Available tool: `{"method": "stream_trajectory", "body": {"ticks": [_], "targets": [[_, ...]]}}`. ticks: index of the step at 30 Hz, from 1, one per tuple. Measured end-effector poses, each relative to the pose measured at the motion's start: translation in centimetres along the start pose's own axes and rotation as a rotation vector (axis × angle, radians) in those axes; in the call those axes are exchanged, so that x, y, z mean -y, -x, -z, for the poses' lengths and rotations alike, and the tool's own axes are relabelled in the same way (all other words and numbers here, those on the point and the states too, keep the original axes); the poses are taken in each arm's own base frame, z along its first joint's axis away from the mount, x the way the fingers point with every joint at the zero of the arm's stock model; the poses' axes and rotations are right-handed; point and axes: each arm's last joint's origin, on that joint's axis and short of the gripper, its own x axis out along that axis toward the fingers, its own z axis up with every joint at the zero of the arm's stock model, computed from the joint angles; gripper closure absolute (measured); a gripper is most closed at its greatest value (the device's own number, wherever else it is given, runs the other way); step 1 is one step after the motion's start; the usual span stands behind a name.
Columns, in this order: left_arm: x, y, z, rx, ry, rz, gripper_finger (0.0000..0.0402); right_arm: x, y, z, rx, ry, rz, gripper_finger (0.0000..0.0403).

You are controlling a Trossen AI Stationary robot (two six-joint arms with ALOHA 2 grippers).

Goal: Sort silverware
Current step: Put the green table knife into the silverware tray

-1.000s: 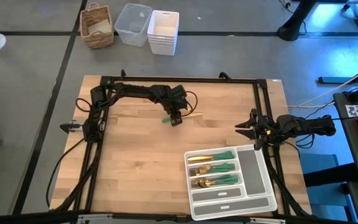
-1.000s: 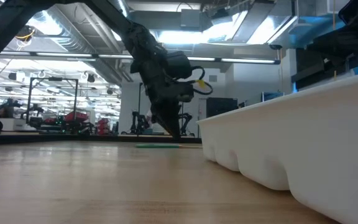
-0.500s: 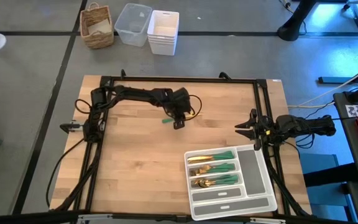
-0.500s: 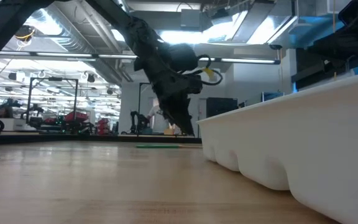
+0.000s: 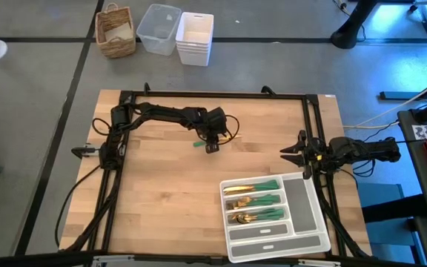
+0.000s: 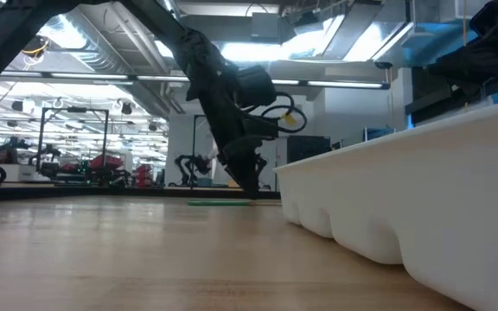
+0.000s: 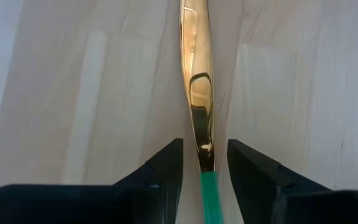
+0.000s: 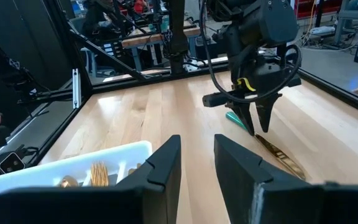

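Note:
One piece of silverware lies flat on the wooden table toward its far middle, with its green handle [image 5: 199, 143] pointing left and its long gold head [image 5: 232, 137] pointing right. My left gripper [image 5: 212, 145] points steeply down over the spot where handle meets head. It is open, and its fingers stand on either side of the piece [image 7: 199, 106] with a gap on each side. More silverware [image 5: 256, 200] lies in three compartments of the white tray [image 5: 306, 211] at the near right. My right gripper [image 5: 291, 152] waits open at the table's right edge.
A black frame [image 5: 213, 95] runs around the tabletop. The tray's white wall [image 6: 422, 199] fills the right of the low view. Beyond the far edge, on the floor, stand a wicker basket [image 5: 116, 31], a clear bin [image 5: 159, 28] and a white bin stack [image 5: 194, 37].
My left gripper has turned about its wrist and tipped a little while staying over the same spot on the lone piece. The piece lies where it lay before.

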Motion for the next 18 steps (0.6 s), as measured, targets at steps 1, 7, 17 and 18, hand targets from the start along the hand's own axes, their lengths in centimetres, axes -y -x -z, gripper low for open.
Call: {"method": "stream_trajectory", "body": {"ticks": [1,7,17,18], "targets": [[0.0,-0.1,0.0,-0.004,0.000,0.000,0.0282,0.0,0.0,0.0,0.000,0.000,0.000,0.0304],[0.0,-0.1,0.1,-0.006,0.000,0.000,0.0285,0.0,0.0,0.0,0.000,0.000,0.000,0.0304],[0.2,-0.8,1.3,-0.043,-0.001,-0.008,0.0285,0.0,0.0,0.0,0.000,0.000,0.000,0.0304],[0.2,-0.8,1.4,-0.045,-0.001,-0.019,0.0285,0.0,0.0,0.0,0.000,0.000,0.000,0.0304]]}}
